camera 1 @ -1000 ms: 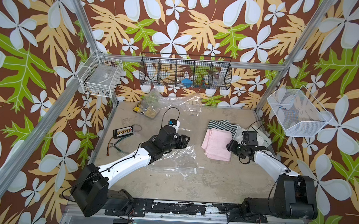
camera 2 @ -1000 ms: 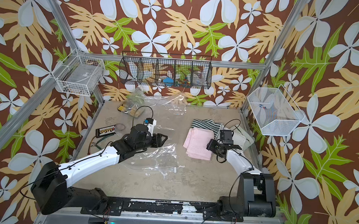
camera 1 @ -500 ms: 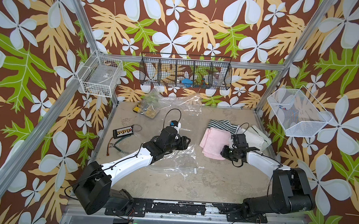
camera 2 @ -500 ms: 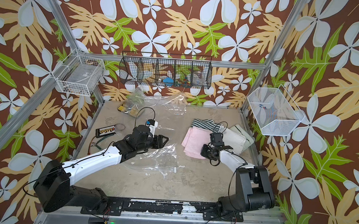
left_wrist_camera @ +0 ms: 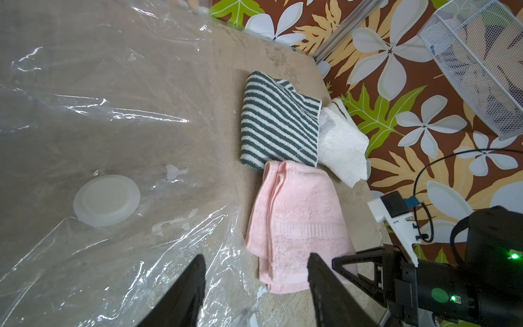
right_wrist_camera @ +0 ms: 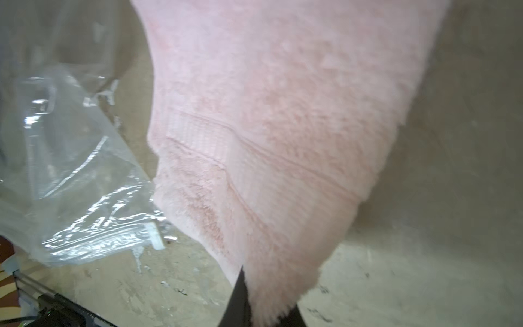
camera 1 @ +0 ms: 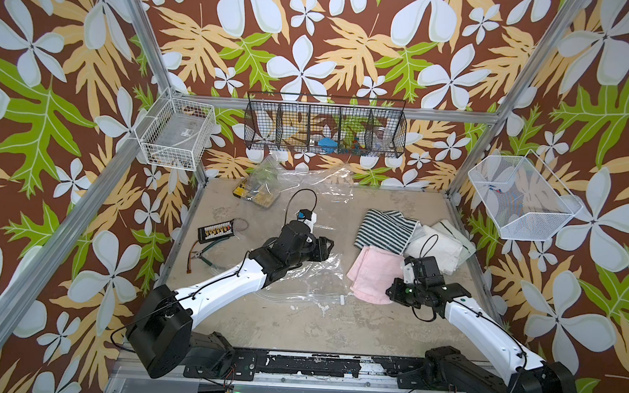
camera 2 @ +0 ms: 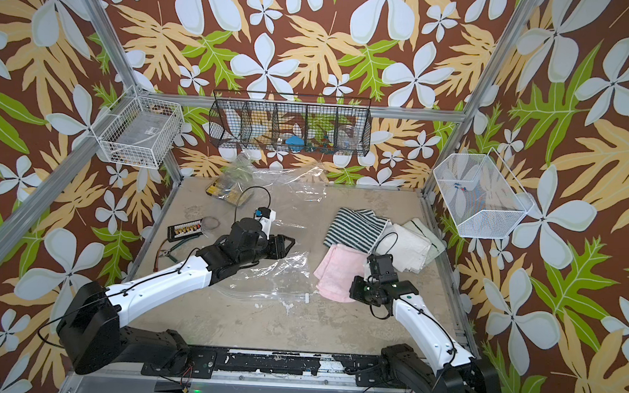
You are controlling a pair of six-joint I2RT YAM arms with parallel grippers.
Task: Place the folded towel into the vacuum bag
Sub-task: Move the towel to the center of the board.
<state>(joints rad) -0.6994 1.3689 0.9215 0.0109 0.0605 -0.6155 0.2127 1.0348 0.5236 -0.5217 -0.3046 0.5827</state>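
In both top views the vacuum bag [camera 1: 301, 278] is lying flat and crinkled on the middle of the table [camera 1: 299, 326], and the pink towel [camera 1: 371, 278] is lying folded just beside the bag's right edge, outside it. A striped towel [camera 1: 385, 229] and a white towel [camera 1: 436, 244] are sitting behind the pink one, touching it. The left gripper [camera 1: 327, 248] is reaching over the bag near its right edge, while the right gripper [camera 1: 393, 294] is meeting the near corner of the pink towel. In the left wrist view, the left gripper [left_wrist_camera: 256, 286] is holding its two dark fingers [left_wrist_camera: 195, 288] well apart with nothing clamped between them; the clear plastic is spreading beneath them, and the bag's round white valve cap [left_wrist_camera: 106, 200] is showing under the film. The pink towel [left_wrist_camera: 297, 226] is lying past the plastic's edge, with the right gripper [left_wrist_camera: 359, 266] pressing in at its corner. In the right wrist view, the right gripper [right_wrist_camera: 266, 311] is pinching together on the fluffy edge of the pink towel [right_wrist_camera: 268, 141], whose corner is sitting between the two fingertips [right_wrist_camera: 240, 300]. The bag [right_wrist_camera: 70, 184] is glinting beside the towel, and its small white slider [right_wrist_camera: 157, 237] is resting on the zip strip near the towel's edge.
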